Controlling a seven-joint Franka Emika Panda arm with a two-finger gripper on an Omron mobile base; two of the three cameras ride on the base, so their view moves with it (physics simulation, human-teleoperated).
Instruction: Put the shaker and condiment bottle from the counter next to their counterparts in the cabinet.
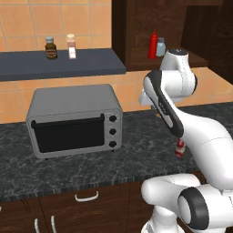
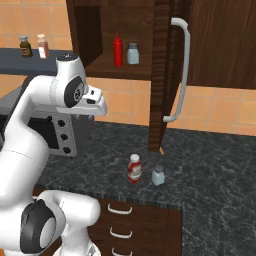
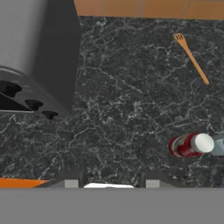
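Hand view: the hand point(image 3: 108, 181) seems closed and empty above the counter point(image 3: 122, 118).

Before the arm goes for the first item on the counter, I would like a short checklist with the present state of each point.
1. Condiment bottle upright on the counter: ok.
2. Shaker upright beside it, a small gap between them: ok.
3. Cabinet door open, shelf reachable: ok.
4. Counterparts in place, red squeeze bottle and grey-blue shaker, with free shelf beside them: ok.
5. Gripper open for a grasp: not ok, it is shut and holds nothing.
6. Gripper lined up over an item: not ok, in the hand view the bottle lies off to one side.
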